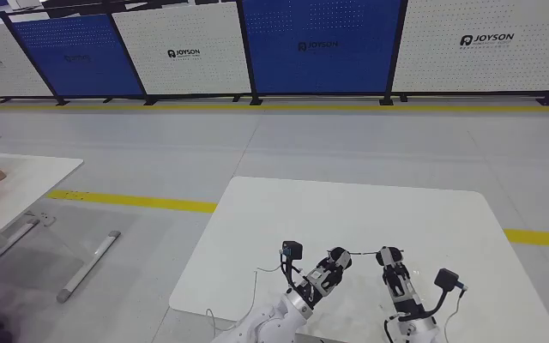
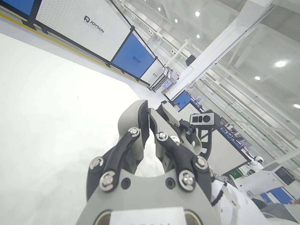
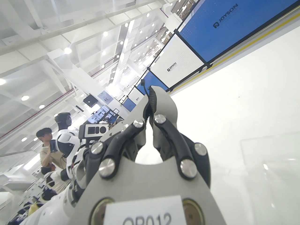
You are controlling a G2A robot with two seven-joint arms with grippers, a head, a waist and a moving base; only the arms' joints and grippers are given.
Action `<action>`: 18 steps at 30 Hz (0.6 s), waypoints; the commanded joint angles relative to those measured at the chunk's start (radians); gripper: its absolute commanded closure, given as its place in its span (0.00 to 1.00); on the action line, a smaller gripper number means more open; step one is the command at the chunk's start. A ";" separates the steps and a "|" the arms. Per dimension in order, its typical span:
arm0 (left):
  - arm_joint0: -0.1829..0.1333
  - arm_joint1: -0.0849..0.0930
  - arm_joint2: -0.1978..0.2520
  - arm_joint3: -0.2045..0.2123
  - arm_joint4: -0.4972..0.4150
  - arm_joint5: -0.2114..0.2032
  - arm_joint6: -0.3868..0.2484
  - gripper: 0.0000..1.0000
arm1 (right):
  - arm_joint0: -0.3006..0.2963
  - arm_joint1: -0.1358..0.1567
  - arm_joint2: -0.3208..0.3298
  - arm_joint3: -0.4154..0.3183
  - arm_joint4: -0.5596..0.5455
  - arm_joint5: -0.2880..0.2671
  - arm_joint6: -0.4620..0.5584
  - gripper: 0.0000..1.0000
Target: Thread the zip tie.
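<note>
Both arms hang over the white desk close to its near edge, tips pointed toward each other. The black zip tie stretches as a thin line between them, off the desk surface. The right gripper has its fingers pinched hard on the strap, and in the right wrist view a short end of the tie pokes out past the closed tips. The left gripper has its fingers pressed together at the strap's other end.

Between left pincer, right pincer: zip tie (dark)
</note>
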 commanded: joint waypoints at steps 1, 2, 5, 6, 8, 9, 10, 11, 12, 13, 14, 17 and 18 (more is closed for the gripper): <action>0.000 0.000 0.000 0.000 0.000 0.000 0.000 1.00 | -0.001 0.000 0.002 0.000 -0.002 0.000 0.003 1.00; 0.000 0.000 0.000 0.000 0.000 0.000 0.000 1.00 | 0.000 0.000 0.002 0.001 -0.003 0.000 0.004 1.00; 0.000 0.000 0.000 0.000 0.000 0.000 0.000 1.00 | 0.002 -0.001 0.001 0.003 -0.003 0.000 0.007 1.00; 0.000 0.000 0.000 0.000 0.000 0.000 0.000 1.00 | 0.003 -0.002 0.001 0.004 -0.004 0.000 0.009 1.00; 0.000 0.000 0.000 0.000 0.000 0.000 0.000 1.00 | 0.005 -0.003 -0.001 0.008 -0.006 0.000 0.012 1.00; 0.000 0.000 0.000 0.000 0.000 0.000 0.000 1.00 | 0.007 -0.004 -0.002 0.010 -0.008 0.000 0.013 1.00; 0.000 0.000 0.000 0.000 0.000 0.000 0.000 1.00 | 0.008 -0.005 -0.003 0.011 -0.010 0.000 0.014 1.00; 0.000 0.000 0.000 0.000 0.000 0.000 0.000 1.00 | 0.009 -0.005 -0.004 0.013 -0.011 0.000 0.016 1.00; 0.000 0.000 0.000 0.000 0.000 0.000 0.000 1.00 | 0.009 -0.006 -0.004 0.014 -0.012 0.000 0.016 1.00; 0.000 0.000 0.000 0.000 0.000 0.000 0.000 1.00 | 0.010 -0.006 -0.005 0.014 -0.012 0.000 0.017 1.00; 0.000 0.000 0.000 0.000 0.000 0.000 0.000 1.00 | 0.010 -0.007 -0.005 0.015 -0.012 0.000 0.017 1.00; 0.000 0.000 0.000 0.000 0.000 0.000 0.000 1.00 | 0.009 -0.008 -0.004 0.014 -0.012 0.000 0.013 1.00; 0.000 0.000 0.000 0.000 0.000 0.000 0.000 1.00 | 0.008 -0.009 -0.003 0.012 -0.010 0.000 0.009 1.00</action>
